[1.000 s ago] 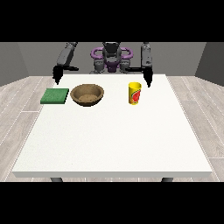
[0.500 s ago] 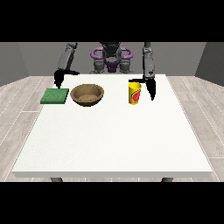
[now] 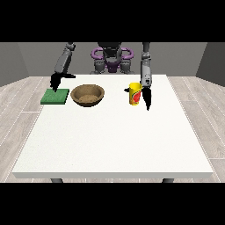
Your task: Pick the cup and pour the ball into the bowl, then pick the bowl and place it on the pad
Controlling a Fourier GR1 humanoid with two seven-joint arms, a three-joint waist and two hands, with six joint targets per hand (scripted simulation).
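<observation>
The yellow cup [image 3: 135, 93] is seen upright on the white surface [image 3: 114, 132], right of the brown bowl [image 3: 88, 95], with the robot hand at the view's right [image 3: 147, 97] just beside it, fingers pointed down, nothing held. It is judged light, rigid and easily tipped, so its side wall at mid-height is best taken. The ball cannot be seen.

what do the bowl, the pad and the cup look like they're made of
The bowl looks wooden: matte brown, darker rim. The pad seems a soft mat, perhaps foam or cloth: flat, dull green, no shine. The cup looks like printed plastic or card: smooth yellow with a red mark.
</observation>
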